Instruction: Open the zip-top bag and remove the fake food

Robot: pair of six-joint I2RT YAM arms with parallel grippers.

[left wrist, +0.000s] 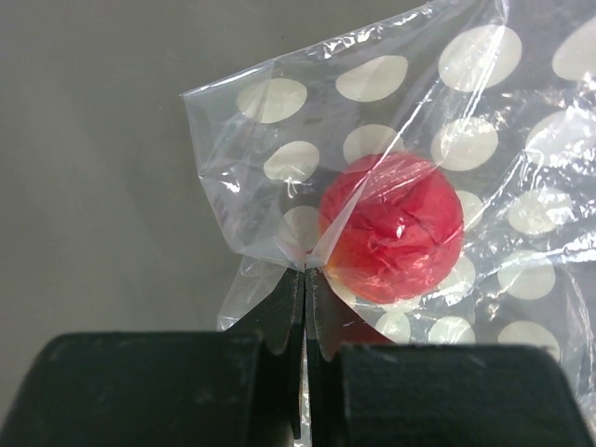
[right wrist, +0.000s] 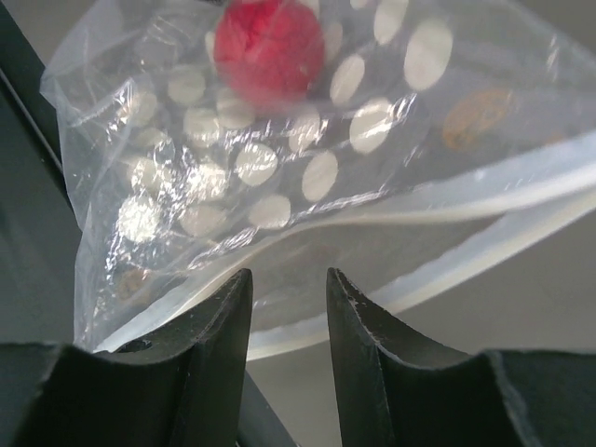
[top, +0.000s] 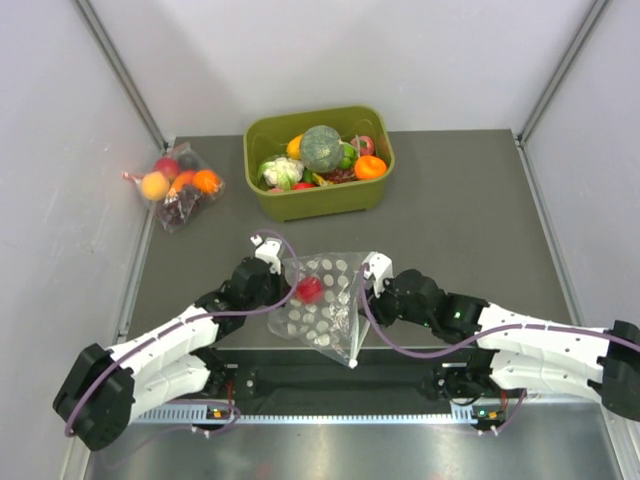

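Note:
The zip-top bag point(top: 330, 310), clear with white dots, hangs between my two grippers above the table's near edge. A red round fruit point(top: 310, 289) lies inside it. My left gripper point(top: 290, 280) is shut on a pinch of the bag's plastic point(left wrist: 279, 200) right beside the red fruit point(left wrist: 391, 228). My right gripper point(right wrist: 287, 277) is open, its fingers point(right wrist: 219, 326) just short of the bag's zip edge point(right wrist: 447, 219), which looks parted. The red fruit point(right wrist: 268, 42) shows at the far end. A dark green pumpkin point(top: 320, 147) and an orange fruit point(top: 370, 167) lie in the green tub point(top: 320, 203).
The green tub at the back centre also holds a white cauliflower point(top: 281, 172) and other toy produce. A smaller dotless clear bag point(top: 180, 185) with orange, red fruit and dark grapes lies at the back left. Grey walls close in both sides.

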